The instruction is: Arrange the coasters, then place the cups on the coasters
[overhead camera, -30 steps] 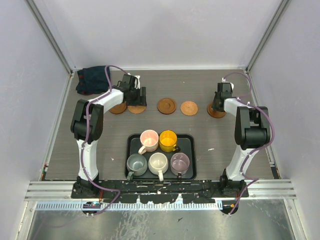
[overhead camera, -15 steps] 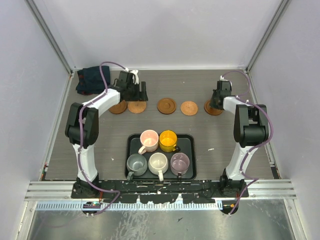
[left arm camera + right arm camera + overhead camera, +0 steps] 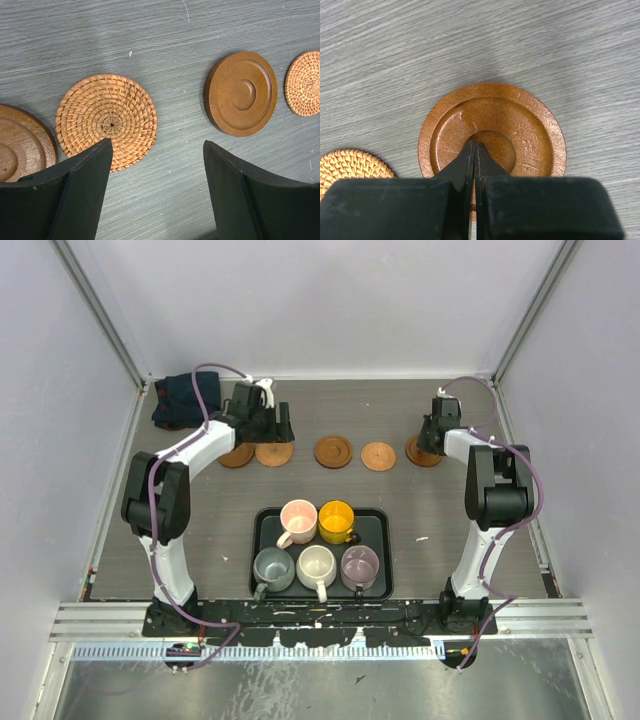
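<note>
Five coasters lie in a row across the far half of the table: a dark rimmed coaster (image 3: 236, 456), a woven coaster (image 3: 273, 454), a second dark one (image 3: 333, 451), a second woven one (image 3: 378, 456) and a third dark one (image 3: 423, 452). My left gripper (image 3: 268, 425) (image 3: 157, 150) stands open above bare table, with the left woven coaster (image 3: 106, 121) beside its left finger. My right gripper (image 3: 432, 438) (image 3: 474, 146) is shut, its tips on the centre dip of the rightmost dark coaster (image 3: 530, 125). Pink (image 3: 298, 516), yellow (image 3: 336, 519), grey-green (image 3: 272, 568), cream (image 3: 317, 564) and mauve (image 3: 359, 564) cups sit in the tray.
The black tray (image 3: 384, 540) lies at the near middle between the arm bases. A dark blue cloth (image 3: 182, 400) is bunched in the far left corner. Grey walls close in the table at the back and on both sides.
My left gripper opened a little wider and rose straight up from the left woven coaster. The shut right gripper slid the rightmost dark coaster slightly left and farther back.
</note>
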`<state>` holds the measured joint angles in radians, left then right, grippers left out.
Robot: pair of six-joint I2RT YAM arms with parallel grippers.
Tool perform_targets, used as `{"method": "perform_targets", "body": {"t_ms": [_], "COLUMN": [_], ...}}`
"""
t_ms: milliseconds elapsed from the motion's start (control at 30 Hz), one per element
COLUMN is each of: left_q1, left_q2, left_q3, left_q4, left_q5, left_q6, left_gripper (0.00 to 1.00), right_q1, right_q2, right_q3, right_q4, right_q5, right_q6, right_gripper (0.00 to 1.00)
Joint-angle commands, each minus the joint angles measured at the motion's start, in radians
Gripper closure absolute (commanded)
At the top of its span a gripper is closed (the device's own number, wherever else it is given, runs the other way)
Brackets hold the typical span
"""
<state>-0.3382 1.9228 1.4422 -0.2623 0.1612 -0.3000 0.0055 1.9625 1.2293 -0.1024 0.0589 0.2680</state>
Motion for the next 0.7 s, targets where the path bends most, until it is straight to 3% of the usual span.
{"method": "perform_targets", "body": {"t_ms": [0,200,667], "left_q1": [0.007,0.007,0.007], "left_q2": [-0.062,-0.061,0.011], "left_q3": [-0.008,-0.014,-0.038], "left_q4": [0.056,0.056,0.052], "left_q5": [-0.009,-0.011,-0.017], "left_q6": [-0.001,0.001,0.037], "left_gripper": [0.26,0.26,0.3], "right_q1": [0.008,0.01,0.044], "right_q2": [0.036,0.016,-0.195], "right_q3": [0.022,0.018,-0.018], "right_q4": [-0.03,-0.021,-0.007], "right_q5": [-0.019,-0.019,-0.029], "right_q6": [-0.005,-0.011,-0.072], "right_gripper": [0.99,0.99,0.98]}}
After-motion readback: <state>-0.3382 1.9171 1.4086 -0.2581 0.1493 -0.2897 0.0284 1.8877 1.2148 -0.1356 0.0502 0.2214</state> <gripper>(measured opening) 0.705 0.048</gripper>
